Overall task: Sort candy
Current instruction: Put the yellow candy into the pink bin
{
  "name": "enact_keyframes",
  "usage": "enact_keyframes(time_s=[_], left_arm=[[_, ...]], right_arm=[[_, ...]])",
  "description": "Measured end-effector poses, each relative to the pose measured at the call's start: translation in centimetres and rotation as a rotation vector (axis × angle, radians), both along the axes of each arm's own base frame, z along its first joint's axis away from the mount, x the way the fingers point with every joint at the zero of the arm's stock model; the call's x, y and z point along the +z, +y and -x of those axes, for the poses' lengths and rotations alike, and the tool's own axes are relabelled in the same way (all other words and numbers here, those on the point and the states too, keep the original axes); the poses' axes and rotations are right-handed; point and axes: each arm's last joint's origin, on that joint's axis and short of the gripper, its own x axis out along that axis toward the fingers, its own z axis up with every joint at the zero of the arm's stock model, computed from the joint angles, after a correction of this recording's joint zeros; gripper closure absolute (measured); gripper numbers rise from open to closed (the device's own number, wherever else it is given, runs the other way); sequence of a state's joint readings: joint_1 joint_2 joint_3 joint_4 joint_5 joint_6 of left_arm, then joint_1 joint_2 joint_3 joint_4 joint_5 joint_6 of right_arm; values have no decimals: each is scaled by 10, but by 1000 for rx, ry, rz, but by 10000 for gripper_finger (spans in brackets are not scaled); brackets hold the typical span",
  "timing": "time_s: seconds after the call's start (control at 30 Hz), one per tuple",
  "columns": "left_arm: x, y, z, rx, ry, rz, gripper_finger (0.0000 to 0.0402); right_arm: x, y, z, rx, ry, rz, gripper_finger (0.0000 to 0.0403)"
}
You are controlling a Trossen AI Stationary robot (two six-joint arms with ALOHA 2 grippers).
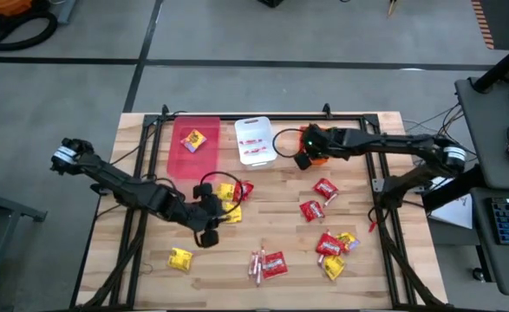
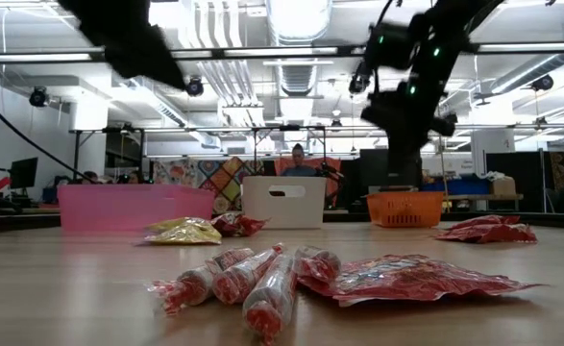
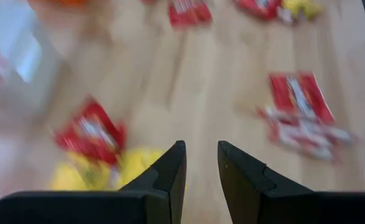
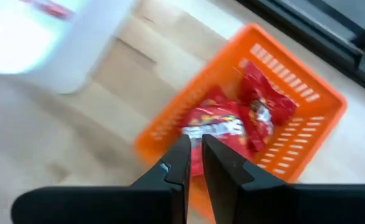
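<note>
**Left arm is nearer the next pick**

My left gripper (image 1: 209, 227) hangs with fingers slightly parted, holding nothing, and the red and yellow packets (image 1: 234, 201) lie just ahead of it. My right gripper (image 4: 194, 163) is nearly closed and empty over the orange bin (image 4: 297, 134) (red packets already inside).

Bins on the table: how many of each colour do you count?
Pink bin: 1
White bin: 1
Orange bin: 1
Total: 3
</note>
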State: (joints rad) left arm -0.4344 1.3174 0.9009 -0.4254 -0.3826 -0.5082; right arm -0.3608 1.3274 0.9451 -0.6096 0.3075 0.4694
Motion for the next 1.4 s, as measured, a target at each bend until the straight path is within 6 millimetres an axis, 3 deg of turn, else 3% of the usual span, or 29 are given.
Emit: enact_keyframes(time_s=[0.23,0.37,0.5,0.73,1.17,1.4], left_arm=[[-15,-14,23,174,296,363,324],[-20,-26,34,312,450,574,324],[-29,-42,40,443,550,669,324],[-49,-64,46,606,637,683,323],[-77,-78,32,667,764,522,269],[-97,-85,23,663,803,447,263]], right_arm=[[28,42,3,152,-108,31,369],[32,60,0,212,-147,35,369],[31,69,-3,248,-149,33,369],[30,71,-4,253,-144,31,369],[29,71,-5,258,-139,33,369],[29,71,-5,261,-138,35,369]])
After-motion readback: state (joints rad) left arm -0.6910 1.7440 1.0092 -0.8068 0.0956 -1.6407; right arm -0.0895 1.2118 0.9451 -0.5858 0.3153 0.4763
